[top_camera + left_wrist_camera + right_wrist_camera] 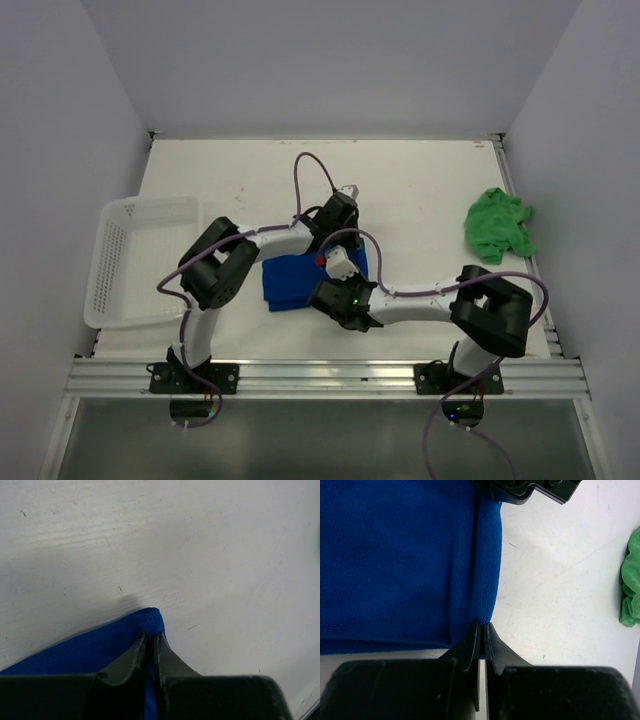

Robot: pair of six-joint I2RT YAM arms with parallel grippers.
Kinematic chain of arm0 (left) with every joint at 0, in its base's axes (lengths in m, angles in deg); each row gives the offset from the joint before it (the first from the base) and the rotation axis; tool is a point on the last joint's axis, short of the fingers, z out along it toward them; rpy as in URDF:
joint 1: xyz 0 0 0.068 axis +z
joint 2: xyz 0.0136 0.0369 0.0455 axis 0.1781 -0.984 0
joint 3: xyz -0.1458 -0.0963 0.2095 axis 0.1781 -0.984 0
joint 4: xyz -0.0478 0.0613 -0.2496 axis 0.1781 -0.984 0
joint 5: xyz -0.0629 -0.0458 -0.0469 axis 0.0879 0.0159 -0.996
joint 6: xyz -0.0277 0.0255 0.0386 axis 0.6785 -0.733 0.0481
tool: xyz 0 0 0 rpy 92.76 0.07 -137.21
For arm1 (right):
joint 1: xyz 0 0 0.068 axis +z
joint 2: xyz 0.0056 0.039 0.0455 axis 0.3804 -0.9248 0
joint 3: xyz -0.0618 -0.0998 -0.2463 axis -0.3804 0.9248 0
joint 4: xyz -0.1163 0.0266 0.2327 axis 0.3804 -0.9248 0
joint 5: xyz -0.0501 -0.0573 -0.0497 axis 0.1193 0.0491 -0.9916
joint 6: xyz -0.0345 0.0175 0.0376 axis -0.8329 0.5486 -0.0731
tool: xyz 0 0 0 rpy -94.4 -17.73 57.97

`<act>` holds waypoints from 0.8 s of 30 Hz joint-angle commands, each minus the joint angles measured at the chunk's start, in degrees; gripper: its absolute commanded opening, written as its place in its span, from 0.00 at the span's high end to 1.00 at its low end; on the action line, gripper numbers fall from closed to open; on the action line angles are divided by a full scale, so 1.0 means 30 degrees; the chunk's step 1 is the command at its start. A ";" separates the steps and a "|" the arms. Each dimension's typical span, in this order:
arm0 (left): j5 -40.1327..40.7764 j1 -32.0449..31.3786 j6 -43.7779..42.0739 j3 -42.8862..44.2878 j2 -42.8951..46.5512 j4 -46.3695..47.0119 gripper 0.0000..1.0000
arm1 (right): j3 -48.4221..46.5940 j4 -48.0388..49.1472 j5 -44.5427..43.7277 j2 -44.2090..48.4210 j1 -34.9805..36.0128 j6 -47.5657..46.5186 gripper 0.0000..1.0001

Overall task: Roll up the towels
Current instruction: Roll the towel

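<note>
Left gripper (151,635) is clamped on the blue towel's (290,283) far corner, right gripper (482,626) pinches its near edge. Rolling looks barely begun, and the green towel (498,224) lies crumpled, unrolled.

Two arms meet over a blue towel (288,284) on the white bench (420,180).
The blue towel lies folded flat near the middle; the left arm (270,240) and right arm (420,300) both reach over its right edge. A crumpled green towel (498,225) sits far right, well apart. A white mesh basket (112,262) rests at the left edge.
</note>
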 commanded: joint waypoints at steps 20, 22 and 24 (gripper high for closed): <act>0.0765 0.1074 -0.0586 -0.3146 0.2315 0.3013 1.00 | 0.0754 0.2489 0.0668 -0.0103 0.0482 0.0495 1.00; 0.0765 0.1132 -0.0586 -0.3264 0.2315 0.2984 1.00 | 0.0725 0.2548 0.0639 -0.0249 0.0482 0.0496 1.00; 0.0852 0.1162 -0.0586 -0.3381 0.2344 0.2984 1.00 | 0.0754 0.2665 0.0698 -0.0250 0.0482 0.0583 1.00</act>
